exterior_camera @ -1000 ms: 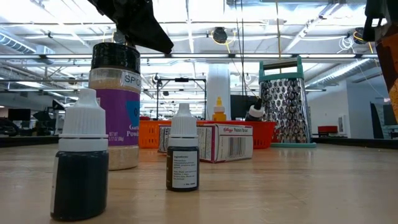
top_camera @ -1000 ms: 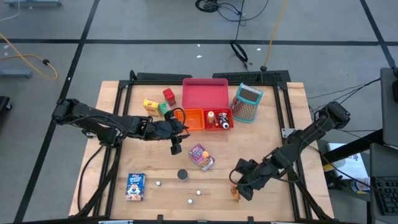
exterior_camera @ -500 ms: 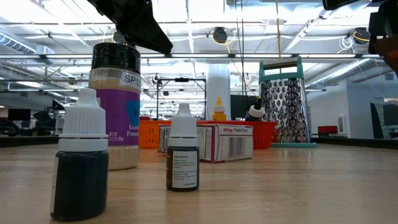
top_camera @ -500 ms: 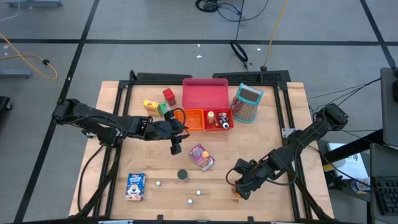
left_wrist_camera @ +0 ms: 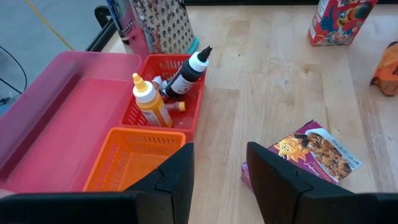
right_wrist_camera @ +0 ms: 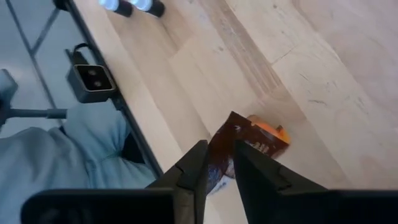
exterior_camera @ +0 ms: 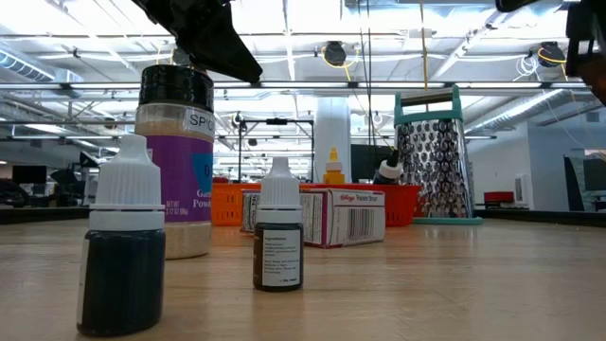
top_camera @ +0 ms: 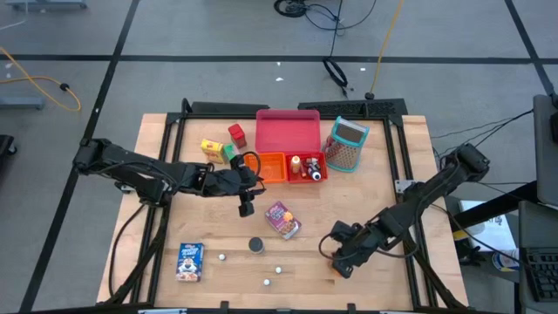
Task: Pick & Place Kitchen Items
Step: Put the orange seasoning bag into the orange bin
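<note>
Near the table's five o'clock corner, the right gripper (top_camera: 336,264) is bent down low, and its two dark fingers (right_wrist_camera: 198,163) are pinching an orange and brown snack packet (right_wrist_camera: 249,144). The packet's thin edge sits between the fingers. Its long side runs away from the fingers, and its far end hangs above the wooden table (top_camera: 392,174). The right arm reaches in from the three o'clock side, stretched out and sloping down toward that corner.

At the table's middle, the left gripper (top_camera: 247,194) hangs over the wood with its jaws spread and nothing between them. The left arm comes in from the nine o'clock side, lying long and low across the table. A purple cereal packet (left_wrist_camera: 311,152) lies flat just past its fingers, with its long side pointing toward five o'clock. A red bin (left_wrist_camera: 163,99) holds a yellow bottle (left_wrist_camera: 149,99) and a black bottle (left_wrist_camera: 186,68), both leaning. An orange bin (left_wrist_camera: 134,162) sits beside it, and a pink tray (top_camera: 286,131) is at twelve o'clock from both. A blue cereal box (top_camera: 189,260) lies flat near seven o'clock, with its long side pointing from six to twelve.
</note>
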You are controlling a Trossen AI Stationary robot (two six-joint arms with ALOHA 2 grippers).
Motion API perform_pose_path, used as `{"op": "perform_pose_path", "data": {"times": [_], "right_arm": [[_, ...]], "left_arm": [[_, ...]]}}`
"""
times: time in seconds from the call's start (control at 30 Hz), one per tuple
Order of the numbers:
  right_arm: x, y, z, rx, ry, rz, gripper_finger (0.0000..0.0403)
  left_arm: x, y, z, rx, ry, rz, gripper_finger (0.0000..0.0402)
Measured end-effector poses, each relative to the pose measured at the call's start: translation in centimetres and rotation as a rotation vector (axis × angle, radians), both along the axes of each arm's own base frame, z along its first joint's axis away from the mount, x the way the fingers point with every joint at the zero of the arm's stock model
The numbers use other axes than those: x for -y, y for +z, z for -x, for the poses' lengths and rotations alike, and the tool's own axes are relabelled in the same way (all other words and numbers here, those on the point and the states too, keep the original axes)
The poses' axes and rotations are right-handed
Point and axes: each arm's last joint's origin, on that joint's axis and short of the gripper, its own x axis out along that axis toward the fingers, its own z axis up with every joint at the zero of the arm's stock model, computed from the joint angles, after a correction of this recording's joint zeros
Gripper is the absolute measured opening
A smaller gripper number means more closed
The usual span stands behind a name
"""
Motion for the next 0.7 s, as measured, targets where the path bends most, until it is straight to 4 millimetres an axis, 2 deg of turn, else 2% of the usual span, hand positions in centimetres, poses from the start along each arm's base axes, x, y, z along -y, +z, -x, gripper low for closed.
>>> {"op": "perform_pose_path", "data": {"times": [0.3, 0.7], "right_arm": [[0.6, 1.5, 0.6, 0.033, 0.004, -0.049, 0.007], [0.9, 1.3, 0.7, -0.009, -0.032, -0.049, 0.007]], "left_arm": [[0.0, 0.0, 0.0, 0.0, 0.001, 0.0, 0.015], [0.0, 0.0, 0.0, -0.003, 0.0, -0.002, 0.015]]}}
